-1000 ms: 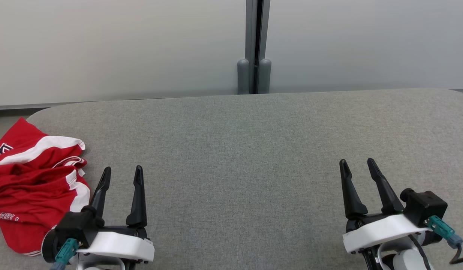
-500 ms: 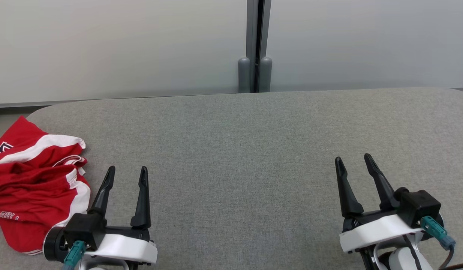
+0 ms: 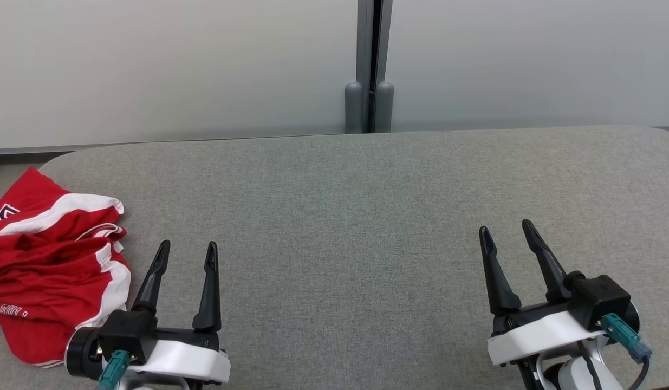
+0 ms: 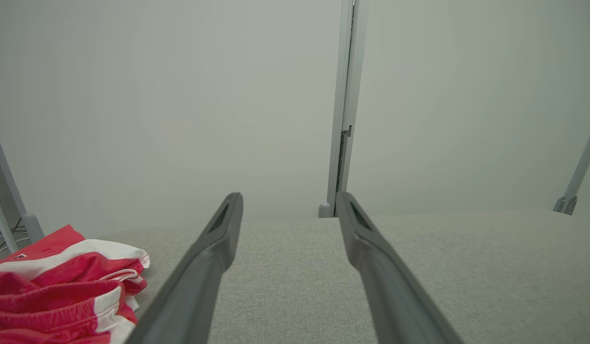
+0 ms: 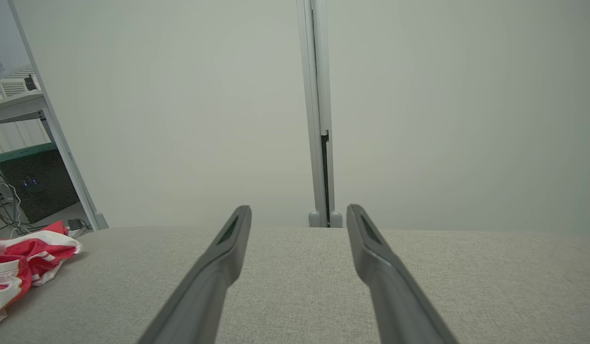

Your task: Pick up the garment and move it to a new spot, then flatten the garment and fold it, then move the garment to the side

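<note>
3 cameras, 1 high and 2 low, all facing the pale wall (image 3: 150, 65).
The head view looks down on the grey counter (image 3: 334, 216) from above; each wrist view sits low, close behind its own fingers (image 4: 213, 253), skimming the counter. All 3 share the wall's post (image 3: 361, 54) and the red garment (image 3: 47, 260) at frame left.

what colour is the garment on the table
Red with white stripes, garment crumpled at the table's left edge; clearest in the head view.
</note>
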Controlling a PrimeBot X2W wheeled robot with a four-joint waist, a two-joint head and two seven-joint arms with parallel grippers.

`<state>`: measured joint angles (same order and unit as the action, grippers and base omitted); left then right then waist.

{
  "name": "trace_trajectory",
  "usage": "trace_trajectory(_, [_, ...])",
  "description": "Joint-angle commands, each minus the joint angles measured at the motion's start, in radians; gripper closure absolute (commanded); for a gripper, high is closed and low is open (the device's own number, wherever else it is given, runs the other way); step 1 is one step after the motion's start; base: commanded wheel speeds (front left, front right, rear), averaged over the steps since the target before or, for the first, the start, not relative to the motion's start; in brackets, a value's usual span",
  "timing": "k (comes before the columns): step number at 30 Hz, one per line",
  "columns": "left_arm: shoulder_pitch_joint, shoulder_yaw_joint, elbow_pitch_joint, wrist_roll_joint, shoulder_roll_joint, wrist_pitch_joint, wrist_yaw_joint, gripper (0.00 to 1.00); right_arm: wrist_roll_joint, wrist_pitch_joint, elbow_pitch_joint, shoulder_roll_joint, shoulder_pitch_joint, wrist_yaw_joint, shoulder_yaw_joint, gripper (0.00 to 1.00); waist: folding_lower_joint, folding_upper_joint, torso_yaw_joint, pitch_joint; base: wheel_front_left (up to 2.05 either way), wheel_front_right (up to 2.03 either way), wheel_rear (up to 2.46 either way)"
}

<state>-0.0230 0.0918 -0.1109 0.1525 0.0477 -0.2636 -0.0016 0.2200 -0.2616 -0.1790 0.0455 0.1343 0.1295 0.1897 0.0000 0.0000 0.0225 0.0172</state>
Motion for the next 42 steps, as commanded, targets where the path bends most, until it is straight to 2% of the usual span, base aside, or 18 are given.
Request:
trace_trajectory(1, [0.003, -0.002, 0.0, 0.004, 0.005, -0.002, 0.003, 0.0, 0.002, -0.005, -0.001, 0.009, 0.01, 0.002, -0.002, 0.0, 0.0, 0.0, 0.0, 0.0, 0.0, 0.0, 0.0])
trace_trajectory(17, [0.004, 0.0, -0.005, 0.018, 0.005, -0.002, 0.005, 0.0, 0.009, -0.005, -0.01, 0.009, 0.007, 0.002, -0.002, 0.0, 0.0, 0.0, 0.001, -0.003, 0.0, 0.0, 0.0])
trace_trajectory(25, [0.006, -0.008, -0.015, 0.042, 0.005, -0.002, 0.007, 0.0, 0.02, -0.005, -0.011, 0.008, -0.001, 0.002, 0.003, 0.0, 0.0, 0.0, 0.029, -0.009, 0.0, 0.0, 0.0])
trace_trajectory(28, [0.011, -0.013, -0.02, 0.056, 0.005, -0.002, 0.01, 0.0, 0.027, -0.005, -0.011, 0.008, -0.007, 0.002, 0.005, 0.0, 0.0, 0.0, 0.055, -0.012, 0.0, 0.0, 0.0])
trace_trajectory(42, [0.011, -0.041, -0.044, 0.089, 0.005, -0.001, 0.02, 0.0, 0.075, -0.005, -0.016, 0.008, -0.022, 0.002, 0.068, 0.0, 0.0, 0.0, 0.288, -0.01, 0.0, 0.0, 0.0])
